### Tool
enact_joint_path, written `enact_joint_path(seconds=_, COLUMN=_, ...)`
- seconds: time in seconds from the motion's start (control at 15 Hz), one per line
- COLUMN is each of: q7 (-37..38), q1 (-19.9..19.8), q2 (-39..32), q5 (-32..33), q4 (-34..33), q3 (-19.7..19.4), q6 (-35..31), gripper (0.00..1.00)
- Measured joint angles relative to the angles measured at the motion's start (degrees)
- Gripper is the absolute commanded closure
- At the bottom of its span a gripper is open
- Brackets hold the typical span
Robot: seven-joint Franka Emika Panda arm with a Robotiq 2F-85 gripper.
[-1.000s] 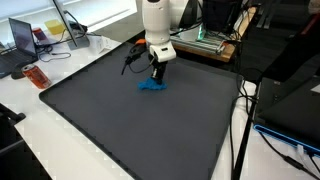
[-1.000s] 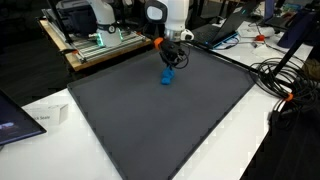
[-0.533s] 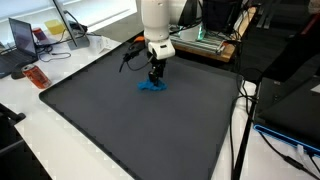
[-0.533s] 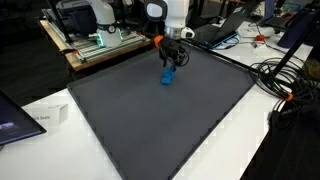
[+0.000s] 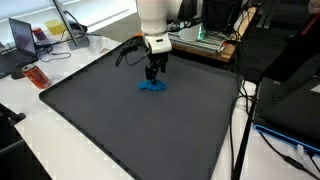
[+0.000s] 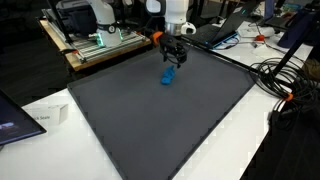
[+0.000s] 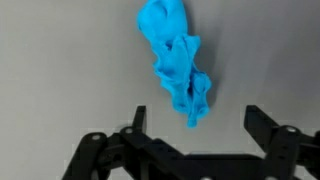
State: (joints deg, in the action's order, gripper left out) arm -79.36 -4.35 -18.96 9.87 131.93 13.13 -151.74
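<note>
A crumpled bright blue cloth [image 7: 175, 55] lies on the dark grey mat [image 5: 130, 120], and it shows in both exterior views [image 5: 152, 87] [image 6: 168, 77]. My gripper [image 7: 195, 120] hovers just above it, jaws spread wide with nothing between them. In the wrist view the cloth's lower tip reaches down between the two black fingers [image 7: 262, 125] without touching either. In both exterior views the gripper [image 5: 153, 72] [image 6: 174, 57] hangs a short way over the cloth, clear of it.
A white table edge [image 6: 60, 110] borders the mat. A laptop [image 5: 22, 38] and a red item [image 5: 36, 76] sit to one side. Cables [image 6: 280, 85] trail off the mat. A wooden bench with equipment [image 6: 100, 42] stands behind the arm.
The jaws have opened from nearly shut and let go of the blue cloth, which now rests on the mat. The gripper has risen slightly above it.
</note>
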Motion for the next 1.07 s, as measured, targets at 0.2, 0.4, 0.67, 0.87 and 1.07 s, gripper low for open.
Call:
enact_joint_path(seconds=0.2, q7=0.00, q1=-0.14, q2=1.63, q5=-7.05, q4=0.00, q3=0.49, q6=3.11, gripper=0.00)
enact_joint_path(seconds=0.4, q7=0.31, q1=-0.14, q2=3.84, q5=-12.22, q4=-0.04, q3=0.42, q6=6.82, gripper=0.00)
enact_joint_path(seconds=0.67, q7=1.84, q1=-0.01, q2=7.20, q5=-15.53, q4=0.06, q3=-0.30, q6=11.38, gripper=0.00)
enact_joint_path(seconds=0.87, q7=4.43, q1=0.31, q2=9.48, q5=-16.17, q4=0.25, q3=-1.16, q6=14.47, gripper=0.00)
enact_joint_path(seconds=1.07, q7=8.46, q1=1.20, q2=11.28, q5=-16.23, q4=0.44, q3=-2.36, q6=16.35, gripper=0.00)
